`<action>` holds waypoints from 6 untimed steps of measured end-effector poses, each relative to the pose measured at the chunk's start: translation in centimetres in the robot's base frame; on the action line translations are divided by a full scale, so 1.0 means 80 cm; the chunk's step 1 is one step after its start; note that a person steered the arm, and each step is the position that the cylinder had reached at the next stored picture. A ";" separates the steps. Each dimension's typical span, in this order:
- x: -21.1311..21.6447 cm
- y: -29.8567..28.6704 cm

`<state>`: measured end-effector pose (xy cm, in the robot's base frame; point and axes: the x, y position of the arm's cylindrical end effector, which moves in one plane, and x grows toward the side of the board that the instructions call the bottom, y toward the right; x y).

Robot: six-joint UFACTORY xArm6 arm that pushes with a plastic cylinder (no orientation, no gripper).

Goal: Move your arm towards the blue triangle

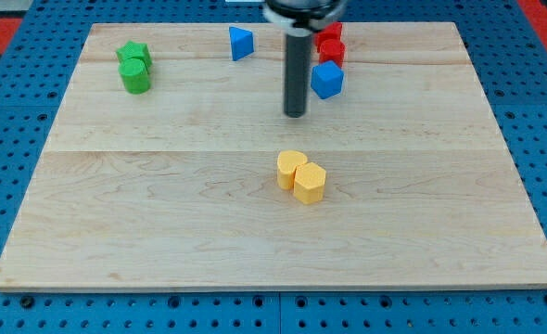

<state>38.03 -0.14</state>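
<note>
The near edge of a pale wooden board runs along the view's bottom, and the board fills most of the scene. It rests on a blue pegboard surface dotted with holes.

A straight dark rod comes down from the view's top centre. My tip rests on bare wood in the upper middle of the board. There is no hand or gripper here, only the rod, so nothing opens or closes, and the tip holds nothing and touches no block.

Nearest the bottom of the view, just below the board's centre, two yellow blocks sit touching: a yellow hexagon-like block and a rounder yellow block on its upper left.

A blue block with several flat sides sits just to the right of the rod. Above it, two red blocks are stacked close together, partly hidden by the rod's housing. At the upper left, two green blocks touch each other.

The blue triangle, the target, stands alone near the board's top edge, up and to the left of the tip, well apart from it.

The approach looks under way but unfinished. The next move calls for sliding the tip up and left across open wood. No block lies in that path.
</note>
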 end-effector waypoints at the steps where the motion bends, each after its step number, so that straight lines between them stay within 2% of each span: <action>1: 0.029 -0.046; 2: 0.017 -0.094; 3: -0.034 -0.143; 5: -0.152 -0.166; 6: -0.188 -0.180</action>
